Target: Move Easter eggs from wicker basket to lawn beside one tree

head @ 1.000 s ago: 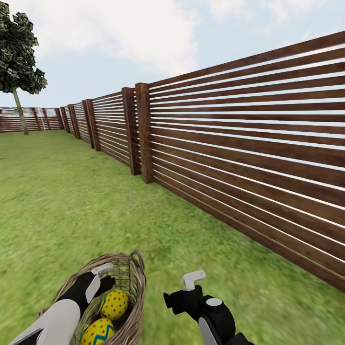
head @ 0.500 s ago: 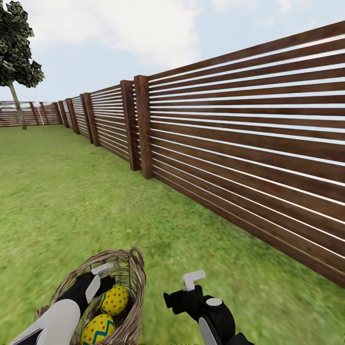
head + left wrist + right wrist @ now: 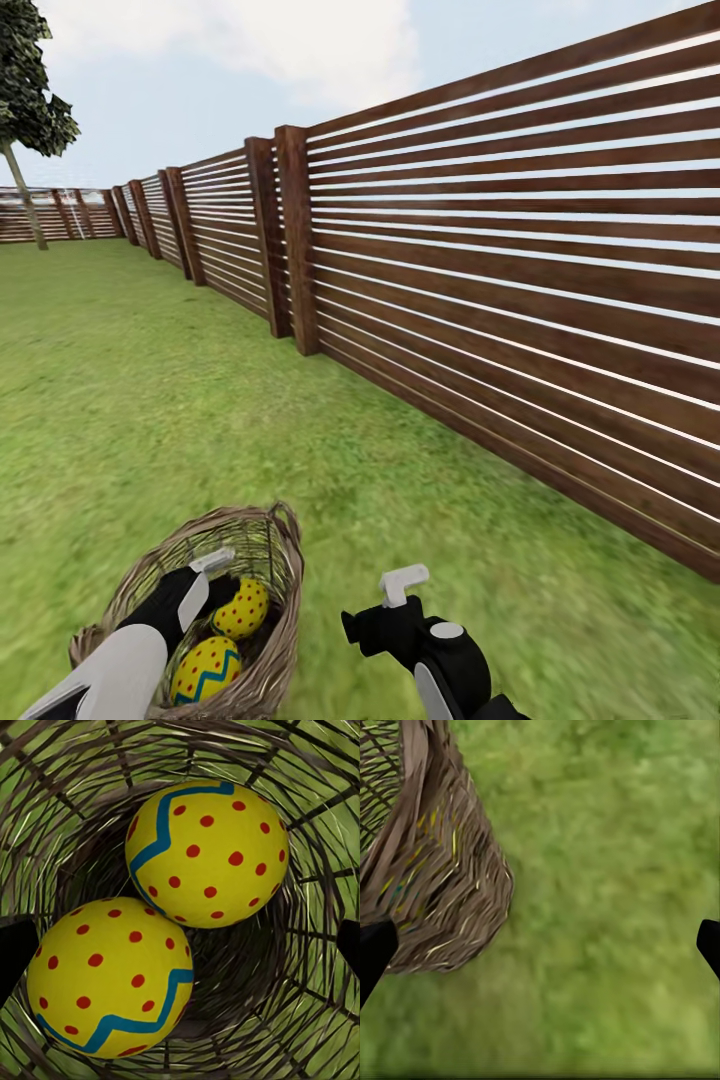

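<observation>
The left gripper [image 3: 222, 563] reaches down inside the wicker basket [image 3: 262, 673], its fingers [image 3: 15, 952] spread wide at either side of the left wrist view and closed on nothing. Between them, low in the basket, lie two Easter eggs touching each other: one [image 3: 208, 853] farther in, one [image 3: 110, 976] nearer; the head view shows the same pair, an upper egg [image 3: 241, 607] and a lower egg [image 3: 204, 669], close under the rim. A third egg cannot be made out. The woven wall rings the eggs, leaving an empty stretch of basket floor at the lower right in the left wrist view. The right gripper [image 3: 402, 583] hangs just beside the basket over open lawn [image 3: 150, 400], its fingers [image 3: 373, 952] also parted and empty; in the right wrist view the basket's outer wall [image 3: 435, 877] sits near one fingertip, with bare grass everywhere else. The fence [image 3: 520, 300] runs along the right, well apart from the basket, and a tree [image 3: 25, 110] stands far off at the lawn's far left. Compared with a second ago, the whole head view has shifted: tree and fence sit further left and higher, basket and eggs sit higher too, while the grippers keep the same place.
</observation>
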